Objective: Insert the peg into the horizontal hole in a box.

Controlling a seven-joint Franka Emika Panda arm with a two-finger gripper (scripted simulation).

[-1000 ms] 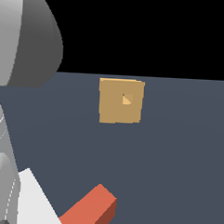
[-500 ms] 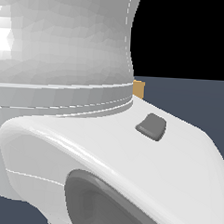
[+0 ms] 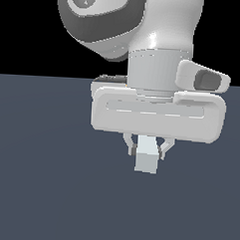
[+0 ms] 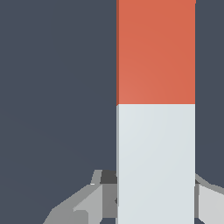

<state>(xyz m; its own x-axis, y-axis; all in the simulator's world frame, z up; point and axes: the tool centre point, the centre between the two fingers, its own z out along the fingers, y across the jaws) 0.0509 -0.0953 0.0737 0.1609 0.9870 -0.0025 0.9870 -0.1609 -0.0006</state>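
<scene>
One arm fills my exterior view, its wrist pointing straight down and the broad white hand held level above the dark grey floor (image 3: 38,197). Beneath it the gripper (image 3: 147,151) pinches the peg (image 3: 146,161) on both sides, only the pale end showing. From my wrist view the grey fingers (image 4: 85,205) press against the peg's (image 4: 155,109) whitish half, and the red-orange half runs on beyond them. I cannot see the box or its hole.
</scene>
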